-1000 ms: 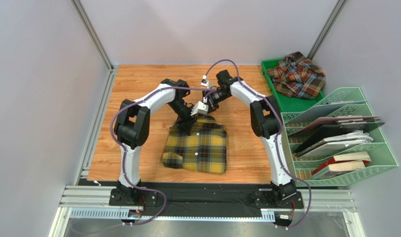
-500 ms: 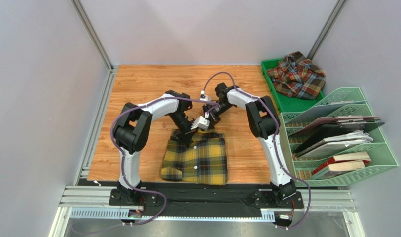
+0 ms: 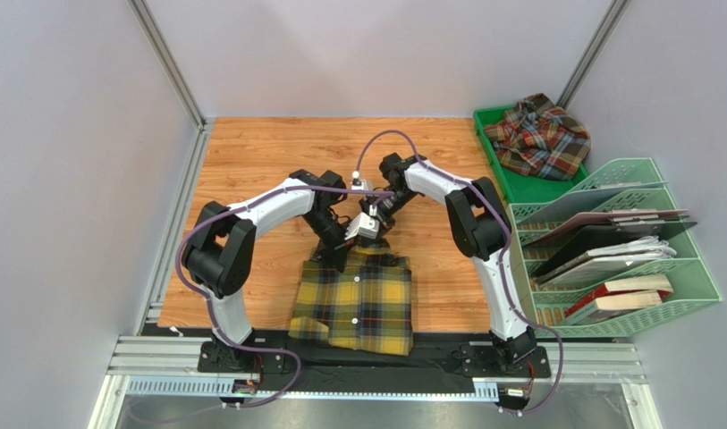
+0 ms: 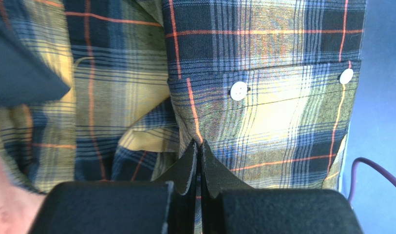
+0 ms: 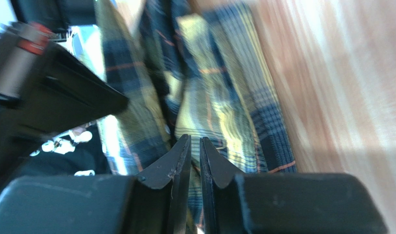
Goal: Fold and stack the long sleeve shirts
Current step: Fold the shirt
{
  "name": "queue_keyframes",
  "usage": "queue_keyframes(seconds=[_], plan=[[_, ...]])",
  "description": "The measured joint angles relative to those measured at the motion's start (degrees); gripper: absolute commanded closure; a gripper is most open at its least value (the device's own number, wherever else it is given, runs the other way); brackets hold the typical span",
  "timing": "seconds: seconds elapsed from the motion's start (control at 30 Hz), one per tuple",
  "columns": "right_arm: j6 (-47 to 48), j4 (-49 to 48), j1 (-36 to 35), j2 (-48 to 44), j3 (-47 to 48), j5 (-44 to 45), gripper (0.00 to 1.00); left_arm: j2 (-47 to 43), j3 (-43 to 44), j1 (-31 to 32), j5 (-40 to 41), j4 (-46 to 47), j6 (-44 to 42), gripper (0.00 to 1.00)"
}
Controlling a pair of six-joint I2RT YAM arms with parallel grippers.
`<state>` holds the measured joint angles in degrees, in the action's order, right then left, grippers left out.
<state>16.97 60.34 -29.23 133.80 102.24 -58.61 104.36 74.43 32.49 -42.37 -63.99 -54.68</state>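
Observation:
The yellow and black check shirt (image 3: 353,299) lies folded into a rectangle, its near end reaching over the table's front edge. Both grippers meet at its far collar edge. My left gripper (image 3: 334,258) is shut on a pinch of this shirt's cloth (image 4: 263,112), the fold caught between the fingertips (image 4: 199,145). My right gripper (image 3: 373,239) is beside it, its jaws nearly together with yellow plaid cloth (image 5: 219,112) between them (image 5: 195,141). The rust-red shirt (image 3: 541,136) sits crumpled in the green tray (image 3: 519,185) at the back right.
A pale green file rack (image 3: 648,170) holding books and folders stands along the right side. Grey walls enclose the wooden table (image 3: 250,161) on the left, back and right. A black rail (image 3: 367,362) carrying the arm bases runs along the near edge.
Both grippers have moved toward the near edge, dragging the yellow shirt with them so that it now overhangs the front. My left gripper has closed on the cloth.

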Motion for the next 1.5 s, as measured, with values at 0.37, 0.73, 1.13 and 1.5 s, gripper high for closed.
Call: queue_keyframes(seconds=[0.37, 0.73, 1.13, 1.5], plan=[[-4.68, -4.68, 0.55, 1.27, 9.42, 0.24, 0.81, -0.02, 1.95, 0.00, 2.36, -0.13, 0.02, 1.00], [-6.19, -5.75, 0.44, 8.50, 9.44, 1.97, 0.82, 0.55, 7.52, -0.48, 4.98, -0.59, 0.44, 1.00], [-3.67, -4.66, 0.44, 8.50, 9.42, 1.60, 0.82, 9.49, 18.12, -4.72, 8.02, -0.22, 0.63, 1.00], [-2.38, -1.84, 1.38, 8.57, 12.33, 3.39, 0.64, 13.05, 18.73, -4.90, 10.51, 4.68, 3.87, 1.00]])
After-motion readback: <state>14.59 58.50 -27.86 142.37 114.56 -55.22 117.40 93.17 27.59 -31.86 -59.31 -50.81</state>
